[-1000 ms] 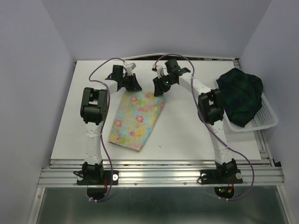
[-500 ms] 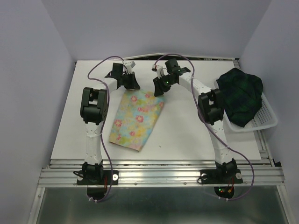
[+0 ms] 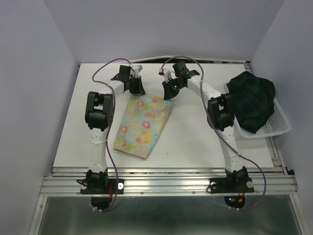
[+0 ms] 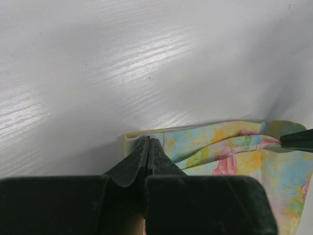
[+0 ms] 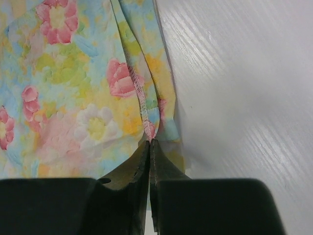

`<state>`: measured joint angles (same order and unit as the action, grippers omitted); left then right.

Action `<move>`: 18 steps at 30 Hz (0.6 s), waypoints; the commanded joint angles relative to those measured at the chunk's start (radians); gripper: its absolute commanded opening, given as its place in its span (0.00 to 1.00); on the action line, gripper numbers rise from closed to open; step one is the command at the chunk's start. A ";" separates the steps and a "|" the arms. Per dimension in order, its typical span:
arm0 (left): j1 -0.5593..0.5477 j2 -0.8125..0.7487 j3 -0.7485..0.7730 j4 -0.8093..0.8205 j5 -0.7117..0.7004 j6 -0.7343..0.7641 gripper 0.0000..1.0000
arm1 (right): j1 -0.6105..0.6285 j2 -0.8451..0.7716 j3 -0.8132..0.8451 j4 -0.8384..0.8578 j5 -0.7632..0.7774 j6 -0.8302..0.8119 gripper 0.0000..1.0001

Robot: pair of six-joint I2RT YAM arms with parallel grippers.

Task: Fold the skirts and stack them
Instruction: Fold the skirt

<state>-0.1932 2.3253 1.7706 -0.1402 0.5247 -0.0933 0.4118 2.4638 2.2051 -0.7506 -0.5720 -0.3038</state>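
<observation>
The pale yellow floral skirt (image 3: pixel 144 125) lies flat on the white table between the arms. My left gripper (image 3: pixel 136 90) is at its far left corner, and in the left wrist view the jaws (image 4: pixel 149 142) are shut on the skirt's pale edge (image 4: pixel 230 147). My right gripper (image 3: pixel 167 94) is at the far right corner. Its jaws (image 5: pixel 149 143) are shut on the pink-stitched hem of the floral skirt (image 5: pixel 73 98). The dark green-and-navy plaid skirt (image 3: pixel 252 100) sits bunched up at the right.
A white mesh basket (image 3: pixel 278 126) at the table's right edge holds the plaid skirt. The table top (image 3: pixel 195 142) is bare white around the floral skirt. Cables loop over both arms near the back wall.
The right gripper has shut on the floral skirt's far right corner. The left gripper has stayed shut at the far left corner. The skirt has barely shifted.
</observation>
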 commanded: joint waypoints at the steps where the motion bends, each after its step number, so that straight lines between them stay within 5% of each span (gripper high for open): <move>1: -0.005 0.011 0.056 -0.047 -0.037 0.021 0.00 | -0.001 -0.022 0.038 -0.026 0.009 -0.027 0.06; 18: -0.005 0.059 0.110 -0.114 -0.097 0.032 0.00 | -0.028 -0.121 -0.056 -0.041 0.073 -0.092 0.01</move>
<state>-0.1967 2.3596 1.8503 -0.2081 0.4816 -0.0895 0.4019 2.4405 2.1712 -0.7780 -0.5179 -0.3576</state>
